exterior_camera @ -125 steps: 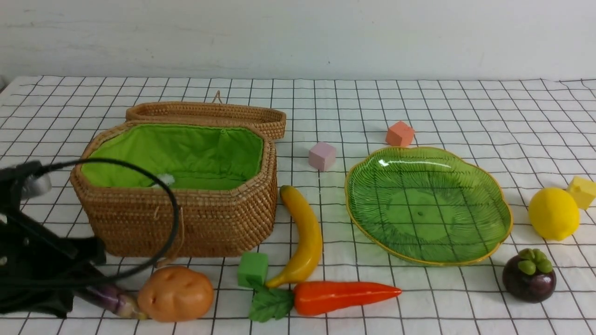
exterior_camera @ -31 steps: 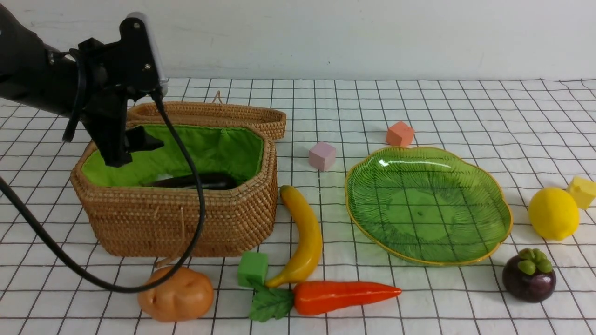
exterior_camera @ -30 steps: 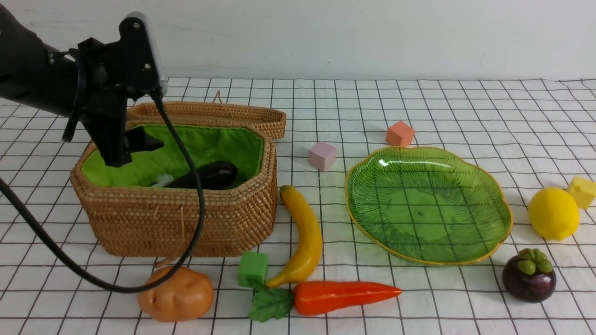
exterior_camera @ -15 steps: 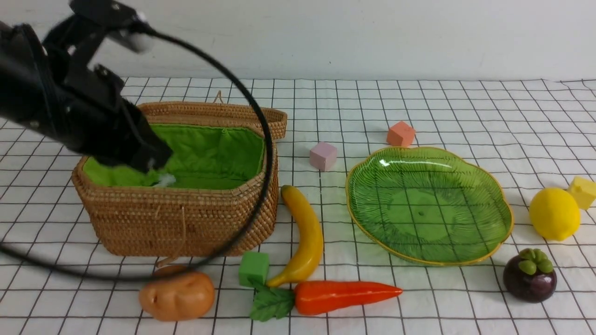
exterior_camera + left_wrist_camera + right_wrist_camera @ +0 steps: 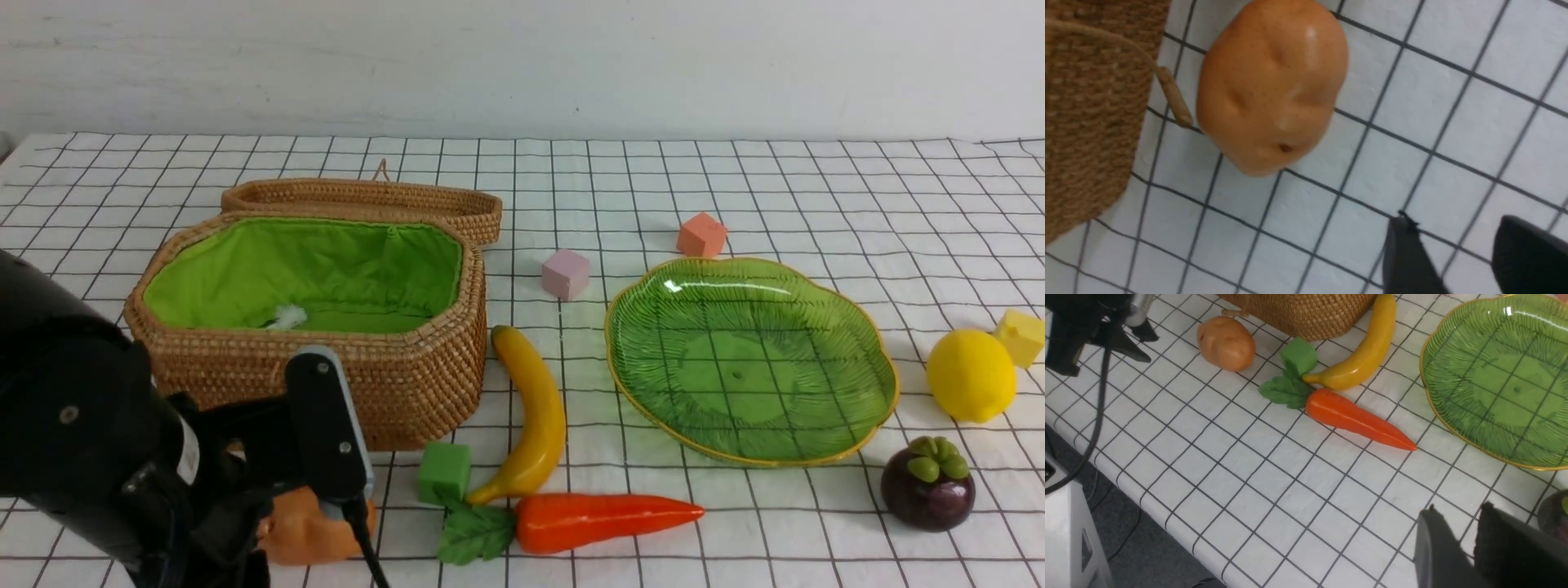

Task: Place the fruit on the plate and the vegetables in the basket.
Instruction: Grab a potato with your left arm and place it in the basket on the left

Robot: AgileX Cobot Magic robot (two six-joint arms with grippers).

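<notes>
The left arm (image 5: pixel 82 441) fills the near left corner of the front view and covers part of the potato (image 5: pixel 314 531), which lies on the checked surface (image 5: pixel 735 180) just in front of the wicker basket (image 5: pixel 392 376). In the left wrist view the left hand (image 5: pixel 1453 220) hangs over bare cloth with its fingers (image 5: pixel 1404 253) apart and nothing between them. The potato sits clear of them, close to a small woven toggle on the basket's wall.

The basket stands with its lid (image 5: pixel 367 196) folded back behind it, and the green lining shows inside.

The carrot (image 5: pixel 604 519) lies near the front edge of the surface, its leaves touching the green cube (image 5: pixel 443 472). The banana (image 5: pixel 535 416) curves between the basket and the green glass plate (image 5: pixel 751 359), with its near tip just beside the cube and the carrot's leaves. The lemon (image 5: pixel 970 376) rests on the cloth to the right of the plate, just beside a yellow cube (image 5: pixel 1020 335). The mangosteen (image 5: pixel 927 488) stands nearer the front, beside the plate's near right rim. All three fruits sit outside the plate.

A pink cube (image 5: pixel 565 273) and an orange cube (image 5: pixel 700 235) lie behind the plate.

The right hand (image 5: pixel 1457 507) hovers above the cloth near the plate's edge, holding nothing. Its fingers stand close — only a sliver shows between them, and I cannot tell whether they are fully together.
</notes>
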